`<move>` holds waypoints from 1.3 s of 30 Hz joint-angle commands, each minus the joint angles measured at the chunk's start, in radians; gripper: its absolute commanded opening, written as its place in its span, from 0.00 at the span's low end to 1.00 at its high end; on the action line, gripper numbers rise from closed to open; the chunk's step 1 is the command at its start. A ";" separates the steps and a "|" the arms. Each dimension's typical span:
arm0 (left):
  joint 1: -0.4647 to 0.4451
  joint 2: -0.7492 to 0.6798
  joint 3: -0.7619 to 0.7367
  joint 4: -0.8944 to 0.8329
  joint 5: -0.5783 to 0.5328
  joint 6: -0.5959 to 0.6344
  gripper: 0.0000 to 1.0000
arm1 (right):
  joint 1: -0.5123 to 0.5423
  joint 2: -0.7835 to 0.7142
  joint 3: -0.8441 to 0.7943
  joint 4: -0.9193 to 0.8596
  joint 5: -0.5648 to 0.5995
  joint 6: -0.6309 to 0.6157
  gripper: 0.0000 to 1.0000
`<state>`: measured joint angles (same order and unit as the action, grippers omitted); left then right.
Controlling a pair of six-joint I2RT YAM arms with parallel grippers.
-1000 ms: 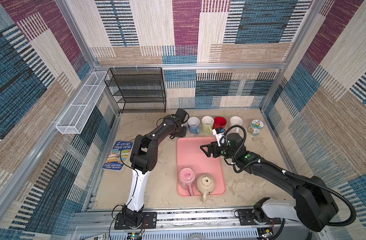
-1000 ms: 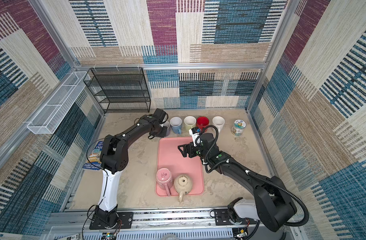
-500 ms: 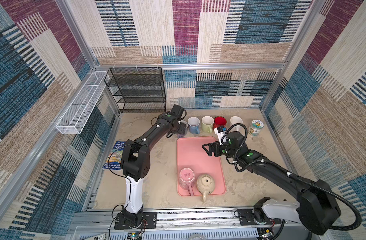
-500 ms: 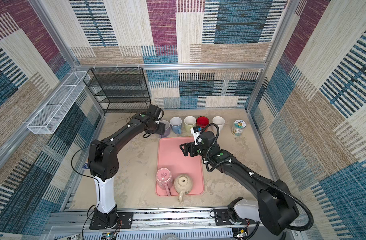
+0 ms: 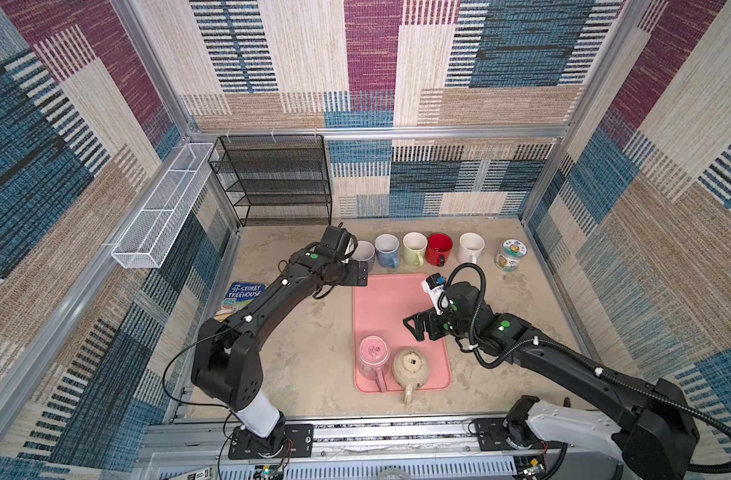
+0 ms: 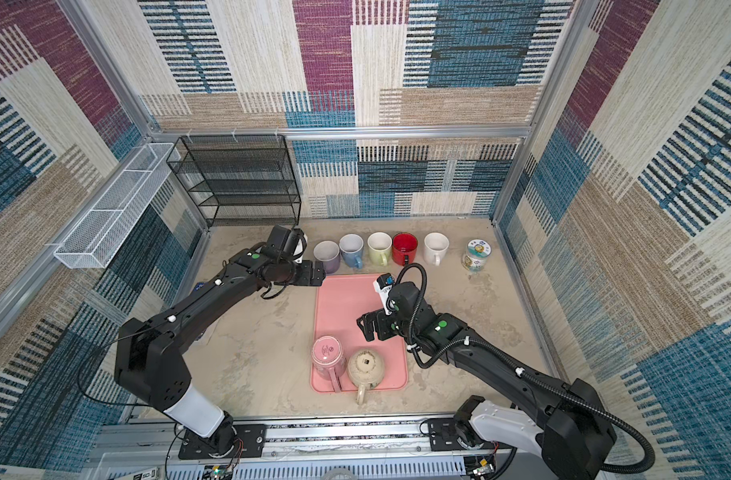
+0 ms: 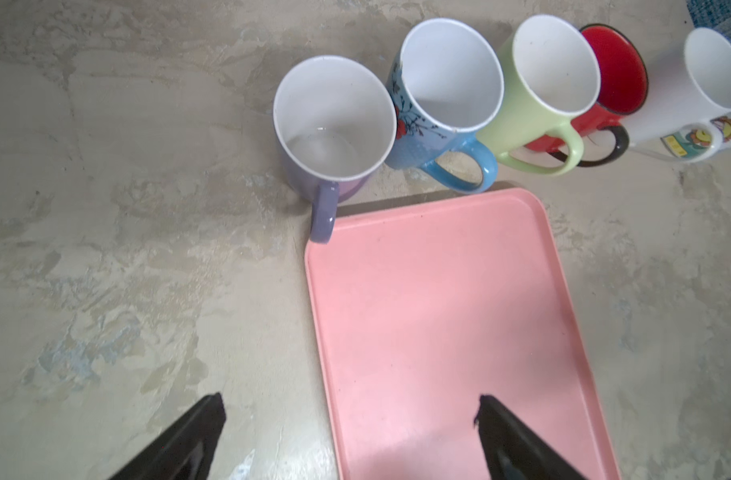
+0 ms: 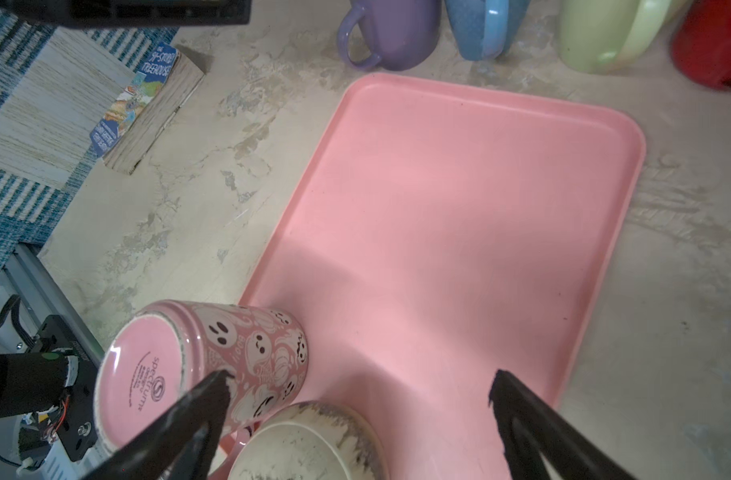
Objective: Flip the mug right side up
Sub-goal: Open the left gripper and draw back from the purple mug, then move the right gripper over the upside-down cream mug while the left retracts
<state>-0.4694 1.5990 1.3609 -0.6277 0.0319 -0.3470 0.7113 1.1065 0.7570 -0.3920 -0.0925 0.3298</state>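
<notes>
Right wrist: right gripper [image 8: 359, 380] wide open, empty | pink mug [image 8: 251, 345] bottom-up beside it, awaiting flip | left gripper [image 7: 349, 405] open, empty

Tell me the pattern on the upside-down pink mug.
The mug is pink with white ghost faces and pumpkins, clearest in the right wrist view.

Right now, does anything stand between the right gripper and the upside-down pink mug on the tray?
Nothing visible. The open right gripper hangs over bare pink tray, with the pink mug just ahead. The upside-down beige mug sits close beside it, which could crowd one finger.
</notes>
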 commanded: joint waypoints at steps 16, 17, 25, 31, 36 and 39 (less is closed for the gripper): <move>0.000 -0.386 -0.166 -0.080 0.042 0.061 0.99 | 0.209 -0.026 -0.016 -0.198 0.098 0.181 1.00; 0.000 -0.407 -0.176 -0.088 0.043 0.067 0.99 | 0.220 -0.027 -0.013 -0.209 0.108 0.190 1.00; 0.000 -0.537 -0.333 -0.081 0.035 0.072 0.99 | 0.270 0.004 0.000 -0.264 0.121 0.267 1.00; 0.002 -0.585 -0.383 -0.047 0.034 0.062 0.99 | 0.282 0.004 -0.005 -0.302 0.117 0.311 1.00; 0.003 -0.610 -0.381 -0.055 0.022 0.074 0.99 | 0.301 0.019 0.010 -0.318 0.123 0.330 1.00; 0.003 -0.616 -0.384 -0.052 0.028 0.073 0.99 | 0.315 0.038 0.022 -0.318 0.125 0.337 1.00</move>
<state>-0.4667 0.9886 0.9794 -0.6922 0.0582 -0.2985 1.0172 1.1343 0.7666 -0.7090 0.0109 0.6418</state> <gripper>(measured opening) 0.990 0.999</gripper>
